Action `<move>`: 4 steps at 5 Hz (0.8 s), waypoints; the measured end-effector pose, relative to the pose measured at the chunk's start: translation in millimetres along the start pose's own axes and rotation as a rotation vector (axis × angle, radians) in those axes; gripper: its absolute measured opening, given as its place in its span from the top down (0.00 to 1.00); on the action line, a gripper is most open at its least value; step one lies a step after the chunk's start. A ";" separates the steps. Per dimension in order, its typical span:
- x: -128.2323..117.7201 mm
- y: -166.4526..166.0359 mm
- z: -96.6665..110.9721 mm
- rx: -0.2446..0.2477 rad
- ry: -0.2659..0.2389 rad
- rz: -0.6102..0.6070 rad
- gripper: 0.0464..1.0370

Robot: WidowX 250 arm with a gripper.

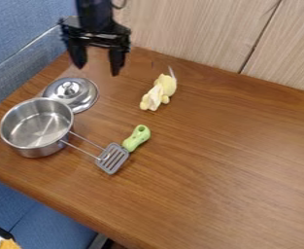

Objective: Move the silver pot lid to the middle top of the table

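The black gripper [97,65] hangs at the upper left with its two fingers spread apart and nothing between them. Below it, slightly to the left, the silver pot lid [81,93] lies on the wooden table [225,160], knob facing up. The lid's lower left edge is partly hidden behind the rim of the silver pot [24,147].
A spatula with a green handle [137,138] lies right of the pot, its slotted grey head toward the front. A small yellow plush toy [159,92] sits right of the lid. A wooden panel wall [199,34] stands along the table's back edge.
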State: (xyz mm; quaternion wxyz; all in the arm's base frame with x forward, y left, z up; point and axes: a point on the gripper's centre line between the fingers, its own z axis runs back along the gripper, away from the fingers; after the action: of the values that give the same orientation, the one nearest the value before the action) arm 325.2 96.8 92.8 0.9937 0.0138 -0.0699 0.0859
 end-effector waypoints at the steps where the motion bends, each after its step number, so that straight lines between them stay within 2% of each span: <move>1: -5.5 16.6 -5.6 0.023 0.003 0.033 0.04; 2: -9.1 37.8 -14.4 0.046 0.018 0.085 0.04; 4: -8.7 52.9 -37.5 0.091 0.045 0.118 0.04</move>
State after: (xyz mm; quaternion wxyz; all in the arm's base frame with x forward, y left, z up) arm 312.7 148.9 55.3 0.9866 0.0530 -0.0441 0.1478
